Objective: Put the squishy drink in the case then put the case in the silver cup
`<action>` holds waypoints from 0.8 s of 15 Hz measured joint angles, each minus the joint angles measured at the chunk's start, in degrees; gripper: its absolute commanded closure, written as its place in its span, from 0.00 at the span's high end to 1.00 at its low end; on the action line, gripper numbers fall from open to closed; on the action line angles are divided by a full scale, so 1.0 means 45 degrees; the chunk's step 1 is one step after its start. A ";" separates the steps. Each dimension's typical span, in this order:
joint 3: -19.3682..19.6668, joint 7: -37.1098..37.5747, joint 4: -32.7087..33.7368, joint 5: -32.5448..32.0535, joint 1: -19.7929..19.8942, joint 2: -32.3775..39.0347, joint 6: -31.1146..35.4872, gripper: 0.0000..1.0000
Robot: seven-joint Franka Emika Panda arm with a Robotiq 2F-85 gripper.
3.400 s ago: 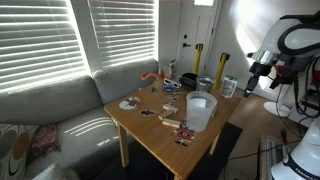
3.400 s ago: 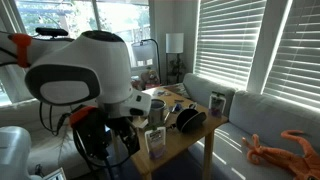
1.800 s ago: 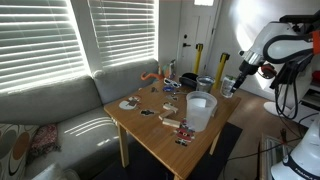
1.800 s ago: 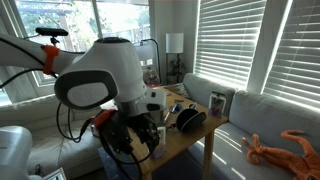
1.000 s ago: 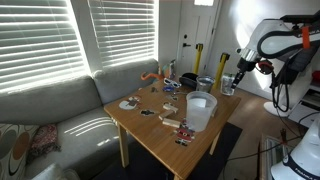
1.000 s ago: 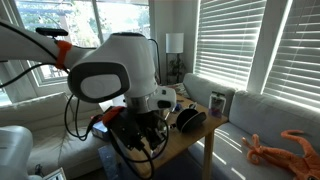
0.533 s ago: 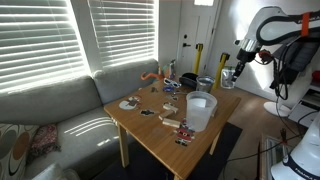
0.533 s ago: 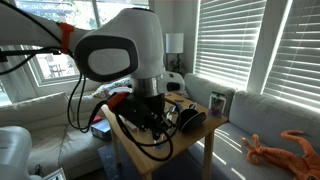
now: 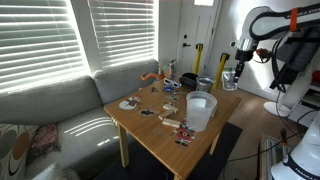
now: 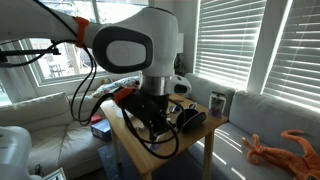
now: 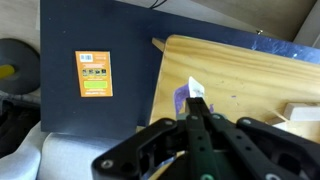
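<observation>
In an exterior view the light wooden table (image 9: 155, 135) fills the middle of the frame, and a large white translucent tub (image 9: 200, 111) stands near its right-hand edge. The small grey shiny metal cup (image 9: 205, 84) stands upright at the table's far end, above the tub in the frame and apart from it. The squishy drink, a clear plastic pouch, hangs near the metal cup, to its right, by the table's corner. The black gripper (image 9: 238, 70) hangs from the white arm in the upper right of the frame, in the air with the pouch at its tips. In the wrist view the gripper (image 11: 197, 101) comes in from the bottom centre; its jaws are closed, the tips meeting on the thin edge of the pouch. Just past the tips the held pouch shows purple and white, blurred. A dark blue flat surface (image 11: 120, 40) fills the upper left of that view and bears an orange and green card (image 11: 94, 73). The black case lies among the small items on the table.
</observation>
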State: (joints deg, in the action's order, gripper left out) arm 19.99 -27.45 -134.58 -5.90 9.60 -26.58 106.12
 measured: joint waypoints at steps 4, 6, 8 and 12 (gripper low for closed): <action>-0.0030 -0.0009 0.1914 0.0641 -0.0378 0.1549 -0.1346 0.00; -0.0117 -0.0009 0.2807 0.0949 -0.0501 0.2437 -0.1545 0.00; -0.0232 -0.0021 0.3669 0.1183 -0.0533 0.3360 -0.1615 0.00; -0.0364 -0.0342 0.5156 0.1793 -0.0497 0.4977 -0.2021 0.00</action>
State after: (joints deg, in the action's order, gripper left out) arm 18.35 -28.99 -111.38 2.17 7.37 -4.18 97.03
